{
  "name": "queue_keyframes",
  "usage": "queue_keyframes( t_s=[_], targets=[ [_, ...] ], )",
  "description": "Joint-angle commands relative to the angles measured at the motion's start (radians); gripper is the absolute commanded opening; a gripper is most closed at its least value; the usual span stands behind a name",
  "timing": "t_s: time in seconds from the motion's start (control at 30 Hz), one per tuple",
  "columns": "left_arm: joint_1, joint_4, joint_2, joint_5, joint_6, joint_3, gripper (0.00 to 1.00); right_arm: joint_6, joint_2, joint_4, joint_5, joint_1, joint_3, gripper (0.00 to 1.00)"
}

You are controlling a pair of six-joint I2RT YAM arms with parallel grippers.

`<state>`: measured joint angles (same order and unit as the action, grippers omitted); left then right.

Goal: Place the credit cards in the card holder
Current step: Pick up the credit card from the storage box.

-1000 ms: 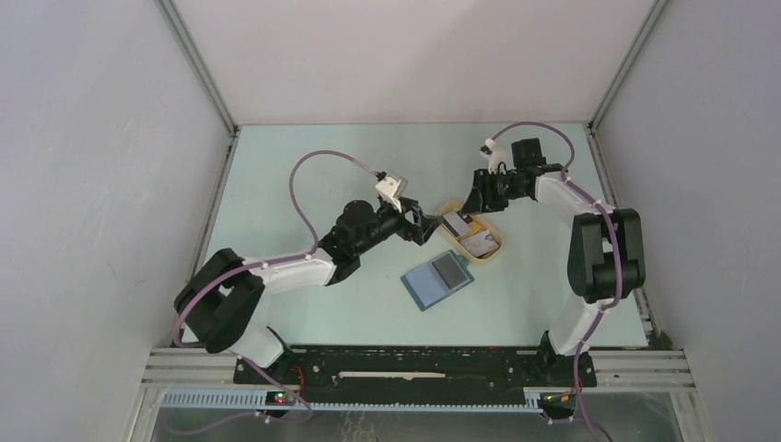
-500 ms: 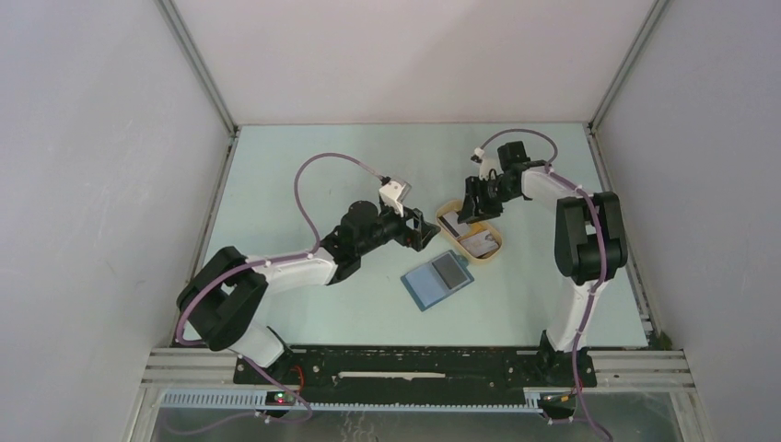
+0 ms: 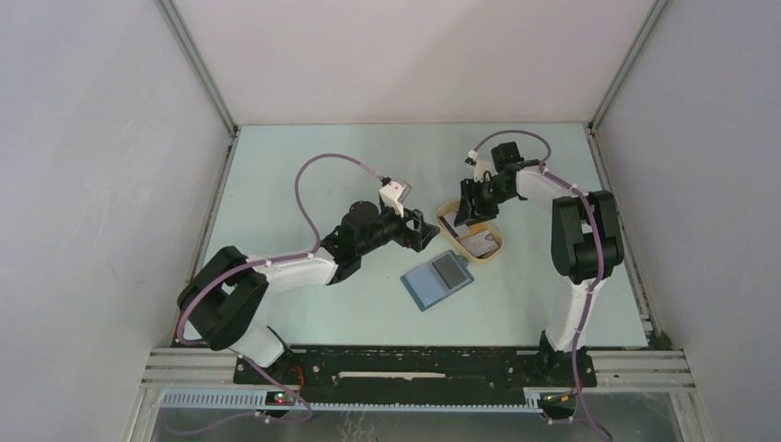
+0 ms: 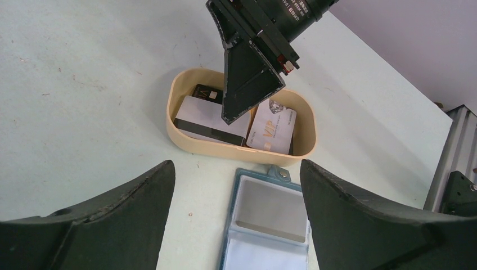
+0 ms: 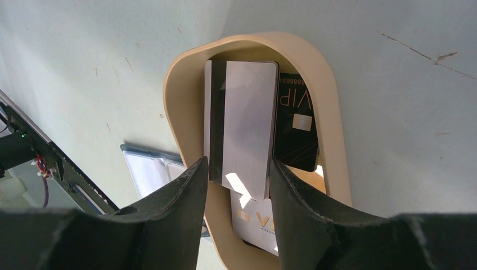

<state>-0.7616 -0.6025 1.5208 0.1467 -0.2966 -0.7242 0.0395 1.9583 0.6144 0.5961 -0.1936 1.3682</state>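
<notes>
The right claw (image 5: 237,169) has dropped from beyond the beige tray (image 5: 180,90) into its far end, with fingers now flanking the grey striped card (image 5: 247,112). Its arm's elbow has swung leftward, toward the tray.

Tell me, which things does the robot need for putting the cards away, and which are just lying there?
Needed: grey striped card, black VIP card, white VIP card, blue card holder.
Just there: beige tray holding the cards, table.

Lab rig: white-panelled enclosure (image 3: 92,184), aluminium rails (image 3: 645,365).
</notes>
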Motion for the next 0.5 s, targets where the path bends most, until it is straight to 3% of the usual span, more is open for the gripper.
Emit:
queue_keyframes(
  t_s=[0.0, 0.47],
  targets=[
    [-0.001, -0.017, 0.003, 0.018, -0.003, -0.04, 0.86, 0.004, -0.002, 0.009, 0.042, -0.018, 0.036, 0.52],
    [-0.002, -0.017, 0.008, 0.017, -0.004, -0.042, 0.86, -0.005, -0.042, 0.006, 0.109, -0.005, 0.035, 0.43]
  ],
)
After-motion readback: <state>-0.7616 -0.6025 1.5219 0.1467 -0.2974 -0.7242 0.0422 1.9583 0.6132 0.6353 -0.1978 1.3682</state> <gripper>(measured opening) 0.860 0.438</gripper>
